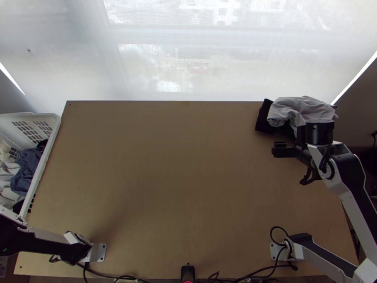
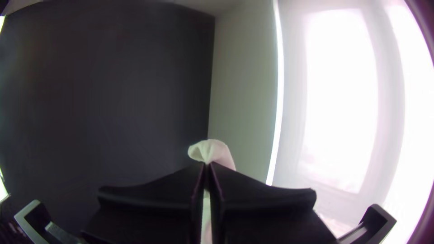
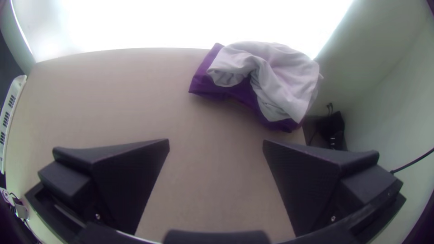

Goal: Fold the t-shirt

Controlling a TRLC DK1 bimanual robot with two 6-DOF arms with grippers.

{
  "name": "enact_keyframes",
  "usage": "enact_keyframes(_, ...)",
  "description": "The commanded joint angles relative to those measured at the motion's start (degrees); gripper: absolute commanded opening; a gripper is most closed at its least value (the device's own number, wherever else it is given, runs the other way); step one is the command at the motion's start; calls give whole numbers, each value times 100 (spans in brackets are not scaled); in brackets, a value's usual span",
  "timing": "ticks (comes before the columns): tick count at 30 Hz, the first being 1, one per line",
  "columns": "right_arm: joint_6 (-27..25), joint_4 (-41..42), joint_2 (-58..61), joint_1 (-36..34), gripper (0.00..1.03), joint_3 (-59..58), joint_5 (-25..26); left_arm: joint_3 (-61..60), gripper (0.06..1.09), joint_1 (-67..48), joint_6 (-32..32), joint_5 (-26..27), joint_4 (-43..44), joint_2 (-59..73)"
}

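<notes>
1. OK so, the left gripper (image 2: pixel 208 168) was clamped on a white cloth (image 2: pixel 211 150), with a little tuft poking out past its fingertips. Probably the t-shirt, though that couldn't be confirmed from such a small bit.

2. Main thing here: the left arm (image 1: pixel 54 237) was stretched out past the table's left side, by the laundry basket (image 1: pixel 43 160). The cloth was already in its grip, so the wooden table (image 1: pixel 179 179) had to be reached by a carry to the right, imo.

3. Long axis? No clue. Sleeves and hem couldn't be made out, so the shirt would probably need to be spread before any fold was tried.

4. The right gripper (image 3: pixel 216 144) was held wide open with nothing in it, well apart from that cloth, way over by the far right corner. It was placed just on the near side of a pale grey garment (image 3: pixel 285 74) bunched on a dark purple garment (image 3: pixel 203 83).

5. So the left arm was nearer by a mile. If the cloth was dragged low, the basket's rim could be snagged, tbh.
</notes>
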Motion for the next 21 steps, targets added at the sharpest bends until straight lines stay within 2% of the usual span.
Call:
enact_keyframes(1, -5, -21, -112, -55, 96, -49, -29, 370, 9, -571, 79, 414, 36, -110)
enact_keyframes(3, -5, -29, -147, -72, 96, -84, -38, 502, 9, -870, 61, 924, -368, -145)
enact_keyframes(5, -14, -29, -174, -72, 96, -128, -38, 511, 9, -1362, 149, 1654, -728, -277)
enact_keyframes(7, -23, -29, -174, -63, 96, -137, -38, 493, 9, -2136, 430, 1891, -1080, -435)
enact_keyframes(11, -23, -29, -156, -55, 96, -84, -64, 484, 9, -3735, 1063, 1891, -1677, -567)
enact_keyframes(21, -23, -29, -156, -125, 96, -198, -64, 53, 9, -6908, 922, 1610, -2662, -435)
